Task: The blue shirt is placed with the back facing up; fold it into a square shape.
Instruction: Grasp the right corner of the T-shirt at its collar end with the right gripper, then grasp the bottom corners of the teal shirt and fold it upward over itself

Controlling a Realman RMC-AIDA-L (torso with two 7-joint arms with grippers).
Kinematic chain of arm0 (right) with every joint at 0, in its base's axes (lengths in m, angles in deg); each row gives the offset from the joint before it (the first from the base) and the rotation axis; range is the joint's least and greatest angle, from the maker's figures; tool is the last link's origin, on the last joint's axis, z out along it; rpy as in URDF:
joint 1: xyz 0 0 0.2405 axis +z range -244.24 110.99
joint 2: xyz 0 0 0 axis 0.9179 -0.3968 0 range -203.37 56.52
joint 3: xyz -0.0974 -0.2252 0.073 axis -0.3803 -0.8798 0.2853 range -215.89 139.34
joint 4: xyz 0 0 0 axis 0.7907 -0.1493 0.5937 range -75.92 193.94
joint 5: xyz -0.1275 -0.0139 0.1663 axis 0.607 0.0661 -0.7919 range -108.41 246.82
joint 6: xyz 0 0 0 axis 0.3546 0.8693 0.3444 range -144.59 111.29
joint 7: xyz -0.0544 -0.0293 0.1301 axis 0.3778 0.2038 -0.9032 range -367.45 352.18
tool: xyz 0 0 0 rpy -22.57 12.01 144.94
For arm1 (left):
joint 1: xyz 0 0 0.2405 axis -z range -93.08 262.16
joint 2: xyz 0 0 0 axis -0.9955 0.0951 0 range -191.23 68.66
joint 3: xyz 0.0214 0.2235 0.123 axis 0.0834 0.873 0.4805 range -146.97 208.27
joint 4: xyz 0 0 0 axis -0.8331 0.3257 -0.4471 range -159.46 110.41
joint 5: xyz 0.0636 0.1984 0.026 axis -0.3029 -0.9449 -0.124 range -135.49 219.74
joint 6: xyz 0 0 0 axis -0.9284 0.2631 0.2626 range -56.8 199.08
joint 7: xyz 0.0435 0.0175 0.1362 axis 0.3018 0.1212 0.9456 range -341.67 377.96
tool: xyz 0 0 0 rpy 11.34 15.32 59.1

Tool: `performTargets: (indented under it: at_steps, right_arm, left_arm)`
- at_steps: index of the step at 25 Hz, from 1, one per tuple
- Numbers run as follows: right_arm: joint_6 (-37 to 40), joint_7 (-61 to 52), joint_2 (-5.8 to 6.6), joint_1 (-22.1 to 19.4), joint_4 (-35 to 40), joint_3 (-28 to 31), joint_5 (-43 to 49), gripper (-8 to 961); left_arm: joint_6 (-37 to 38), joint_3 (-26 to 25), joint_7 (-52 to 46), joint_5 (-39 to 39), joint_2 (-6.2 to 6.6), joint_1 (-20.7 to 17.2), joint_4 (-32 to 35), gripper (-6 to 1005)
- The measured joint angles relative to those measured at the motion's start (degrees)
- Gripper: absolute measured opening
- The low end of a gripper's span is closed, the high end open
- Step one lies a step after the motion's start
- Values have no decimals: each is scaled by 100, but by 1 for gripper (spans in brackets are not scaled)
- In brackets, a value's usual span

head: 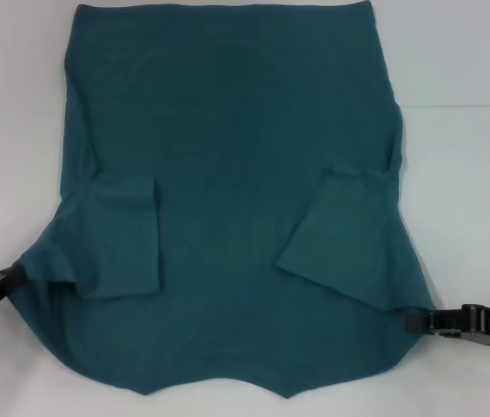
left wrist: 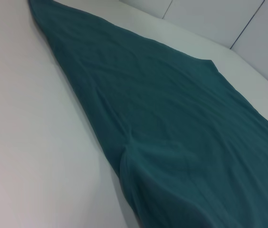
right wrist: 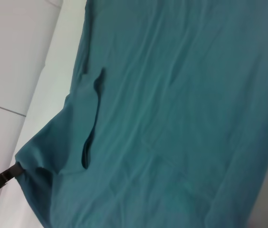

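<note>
The blue shirt (head: 228, 174) lies flat on the white table (head: 471, 191), plain side up, hem far from me and neckline (head: 219, 382) near me. Both short sleeves are folded inward onto the body, one on the left (head: 123, 243) and one on the right (head: 341, 230). My left gripper (head: 9, 280) pinches the left shoulder edge, and the cloth is drawn to a point there. My right gripper (head: 414, 320) is closing on the right shoulder edge at table level. The right wrist view shows the shirt (right wrist: 172, 118) and the left gripper (right wrist: 11, 172) at its far corner. The left wrist view shows only the shirt (left wrist: 172, 133).
White tabletop surrounds the shirt on both sides, with a panel seam (head: 462, 106) on the right. The shirt's hem reaches the far edge of the head view. No other objects are in view.
</note>
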Motion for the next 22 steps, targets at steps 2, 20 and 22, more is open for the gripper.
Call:
performTargets:
  at_steps: [2,20,22]
  right_arm:
    - [5,4,0,-15,25,15,-1,420]
    - [132,675,-20,-164,5,404,-26,36]
    - [226,798,-7,-190,-4,458,-27,37]
  left_arm:
    - [0,0,-8,3,0,10,0,23]
    - [134,-47,-417,-102,30,-122,152,26]
    - [199,-61,-510,-145,8,-223,249,26]
